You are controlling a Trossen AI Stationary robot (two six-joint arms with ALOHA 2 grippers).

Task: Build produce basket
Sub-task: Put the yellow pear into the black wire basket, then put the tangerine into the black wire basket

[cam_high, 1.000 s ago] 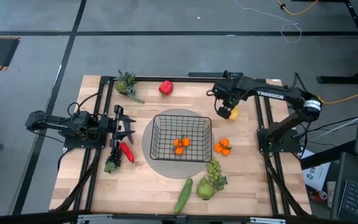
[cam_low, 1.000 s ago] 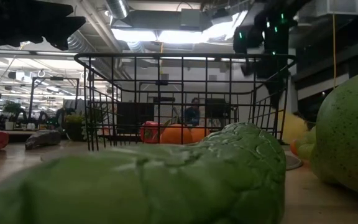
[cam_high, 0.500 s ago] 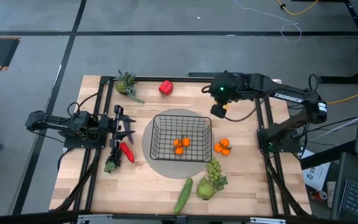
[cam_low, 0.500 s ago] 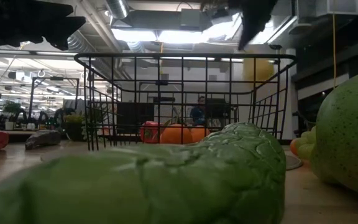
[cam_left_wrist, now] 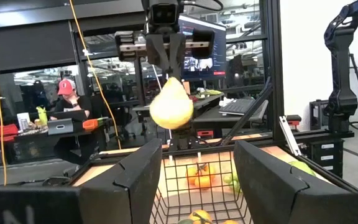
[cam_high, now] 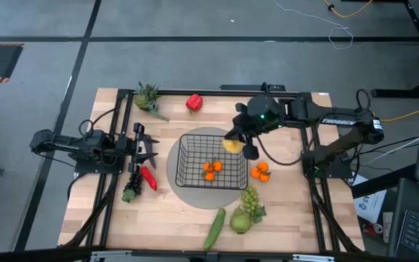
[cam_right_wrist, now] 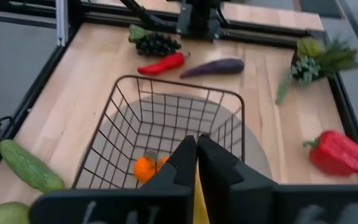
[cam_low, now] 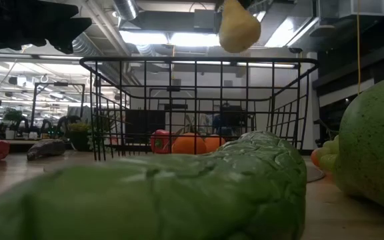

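Note:
The black wire basket [cam_high: 184, 156] stands on a round grey mat, with small oranges [cam_high: 212, 168] inside. My right gripper [cam_high: 234, 141] is shut on a yellow pear-shaped fruit [cam_high: 230, 145] and hangs over the basket's far right corner, above the rim. The fruit also shows in the low view [cam_low: 239, 30] and in the left wrist view [cam_left_wrist: 171, 107]. My left gripper [cam_high: 153, 149] is open and empty at the table's left, level with the basket, and points toward it. My right gripper pinches the yellow fruit's narrow top end [cam_left_wrist: 169, 81] between its two fingers, which come from above and point down. The fruit hangs below the fingers with its wide end down, clear of the basket and the table.
Oranges [cam_high: 260, 172], green grapes [cam_high: 250, 198], a green pear [cam_high: 240, 222] and a cucumber [cam_high: 214, 228] lie near right of the basket. A red bell pepper [cam_high: 193, 102] and a leafy green item [cam_high: 148, 97] lie far left. A red chili [cam_high: 148, 177] and dark grapes [cam_high: 130, 193] lie beside my left gripper.
My right gripper has lifted the yellow fruit off the table at the far right. It has carried the fruit up and toward the table's left and near side, to above the basket's far right corner. The fruit now hangs clear, higher than the basket's rim.

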